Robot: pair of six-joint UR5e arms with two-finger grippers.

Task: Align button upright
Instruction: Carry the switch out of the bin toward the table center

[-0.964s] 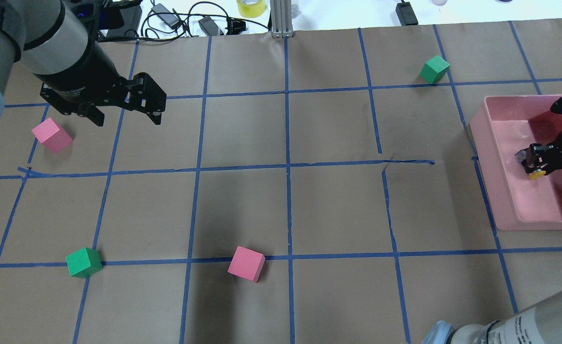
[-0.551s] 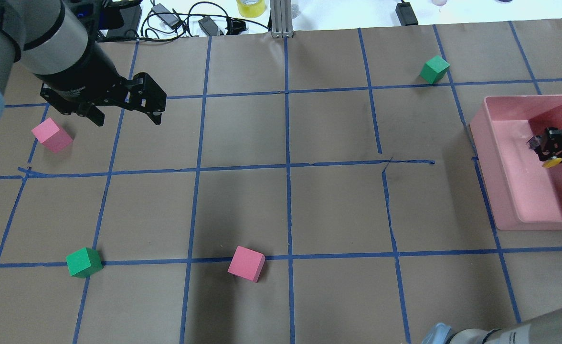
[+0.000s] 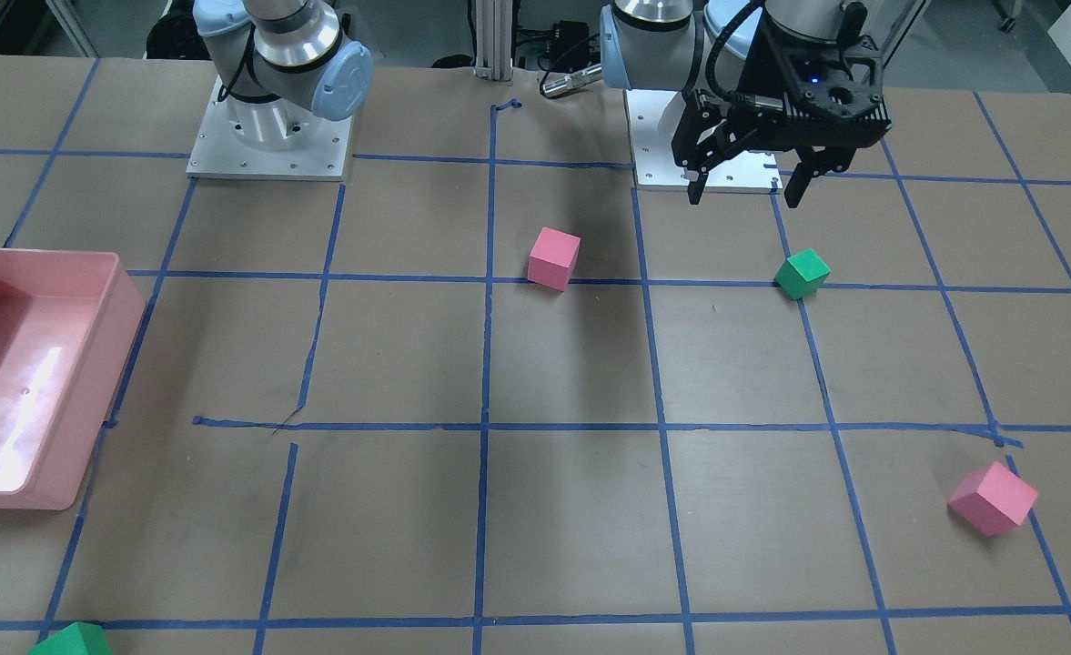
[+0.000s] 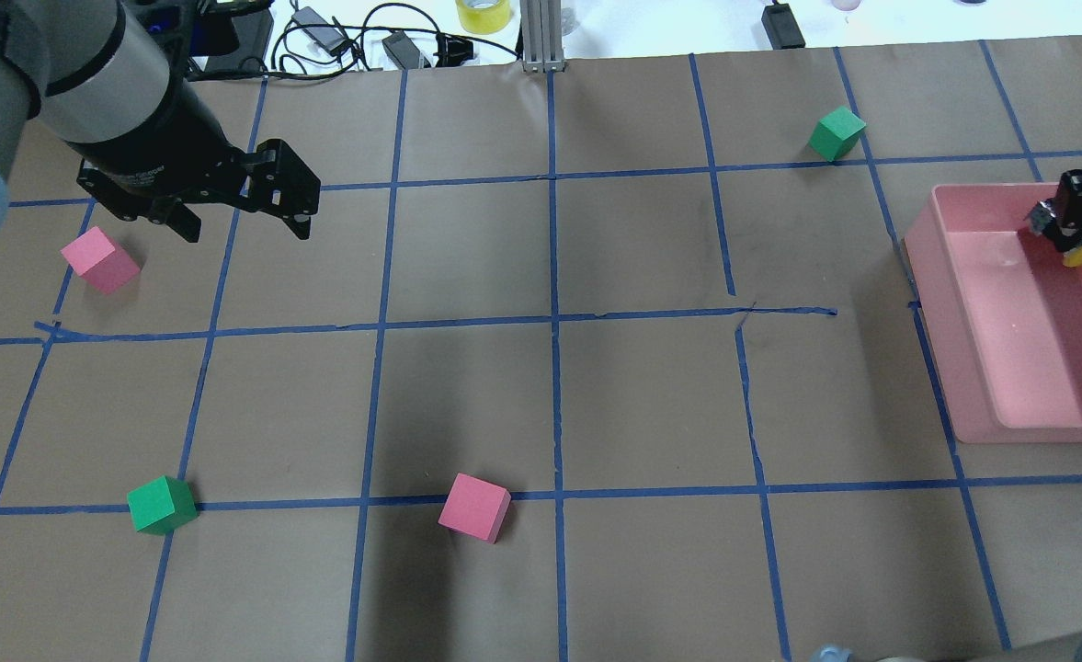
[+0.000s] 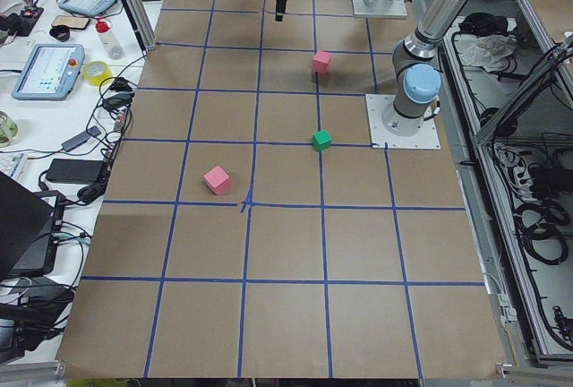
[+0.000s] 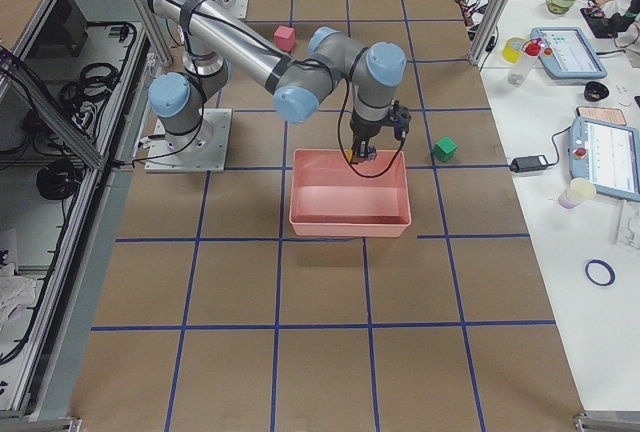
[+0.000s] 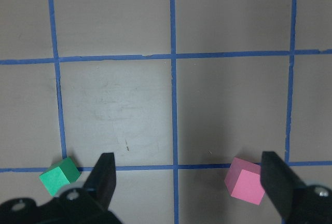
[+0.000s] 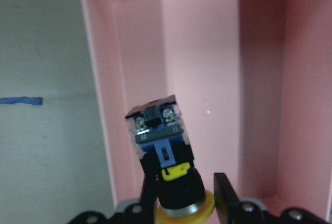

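My right gripper (image 4: 1069, 221) is shut on the button (image 4: 1079, 246) and holds it above the far end of the pink bin (image 4: 954, 276). In the right wrist view the fingers (image 8: 224, 193) clamp the yellow cap. The button's (image 8: 163, 146) yellow cap is nearest the wrist and its grey-black contact block points away, over the bin (image 8: 104, 79). In the exterior right view the gripper (image 6: 362, 152) hangs over the bin's (image 6: 350, 220) far rim. My left gripper (image 4: 246, 228) is open and empty above the table's far left; it also shows open in the front view (image 3: 744, 198) and the left wrist view (image 7: 189, 182).
Foam cubes lie on the taped brown table: a pink cube (image 4: 99, 259) next to the left gripper, a green cube (image 4: 162, 504) front left, a pink cube (image 4: 474, 507) front middle, a green cube (image 4: 837, 133) far right near the bin. Cables lie along the far edge.
My right gripper has carried the button from the middle of the bin toward its far end, seemingly higher. The left arm and the cubes have not moved.
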